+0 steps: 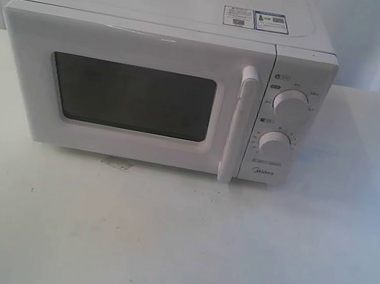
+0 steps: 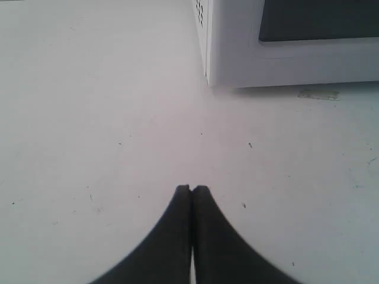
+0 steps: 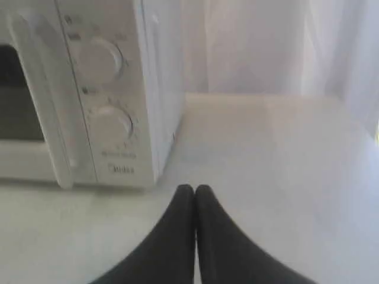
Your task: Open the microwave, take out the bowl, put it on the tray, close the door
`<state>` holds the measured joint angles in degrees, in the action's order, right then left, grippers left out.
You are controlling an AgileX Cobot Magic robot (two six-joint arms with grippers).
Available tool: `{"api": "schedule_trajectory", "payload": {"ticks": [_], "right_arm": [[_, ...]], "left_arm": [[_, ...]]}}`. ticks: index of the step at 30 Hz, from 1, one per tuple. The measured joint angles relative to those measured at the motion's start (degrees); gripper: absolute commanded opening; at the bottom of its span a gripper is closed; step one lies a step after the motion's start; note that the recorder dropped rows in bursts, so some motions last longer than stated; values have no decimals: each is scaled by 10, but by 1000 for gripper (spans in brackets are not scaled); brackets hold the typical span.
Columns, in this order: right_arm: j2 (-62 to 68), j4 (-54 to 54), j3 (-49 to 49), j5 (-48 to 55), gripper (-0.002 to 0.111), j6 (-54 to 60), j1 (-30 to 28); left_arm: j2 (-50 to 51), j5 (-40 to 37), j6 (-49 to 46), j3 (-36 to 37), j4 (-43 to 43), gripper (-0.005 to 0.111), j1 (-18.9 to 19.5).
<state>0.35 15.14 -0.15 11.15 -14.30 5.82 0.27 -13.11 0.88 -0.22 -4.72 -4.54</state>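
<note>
Both pairs of jaws are pressed together, holding nothing. Door [image 1: 132, 95] is shut on the microwave [image 1: 168, 13], mid-bench [image 1: 155, 254]. Its handle [image 1: 239, 125] runs vertical, just beside the knobs [image 1: 288, 100]. Your right gripper [image 3: 195, 189] looks nearer to the handle; the left gripper [image 2: 190, 189] faces the far corner. The bowl cannot be seen through the dark window [image 1: 131, 98]. No obstacle shows.

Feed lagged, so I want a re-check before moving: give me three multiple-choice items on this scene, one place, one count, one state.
1. The door has its handle: A) between window and knobs B) at its left edge C) on top.
2. Knobs on the microwave: A) one B) two C) three.
3. The door is: A) wide open B) ajar C) shut.
Answers: 1 A, it rises right of the window, by the knobs; 2 B, one above the other; 3 C, it lies flush with the front.
</note>
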Motion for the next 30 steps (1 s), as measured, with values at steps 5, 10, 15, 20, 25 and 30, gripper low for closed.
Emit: {"api": "schedule_trajectory", "payload": {"ticks": [5, 10, 15, 20, 25, 30], "right_arm": [[0, 4, 0, -165, 0, 15, 0], [0, 4, 0, -282, 0, 16, 0], [-1, 4, -4, -383, 0, -70, 0], [17, 5, -115, -313, 0, -147, 0], [137, 6, -278, -102, 0, -182, 1], [305, -69, -374, 176, 0, -115, 19]], "left_arm": [[0, 0, 0, 0, 0, 0, 0], [0, 0, 0, 0, 0, 0, 0], [0, 0, 0, 0, 0, 0, 0], [0, 0, 0, 0, 0, 0, 0], [0, 0, 0, 0, 0, 0, 0], [0, 0, 0, 0, 0, 0, 0]]}}
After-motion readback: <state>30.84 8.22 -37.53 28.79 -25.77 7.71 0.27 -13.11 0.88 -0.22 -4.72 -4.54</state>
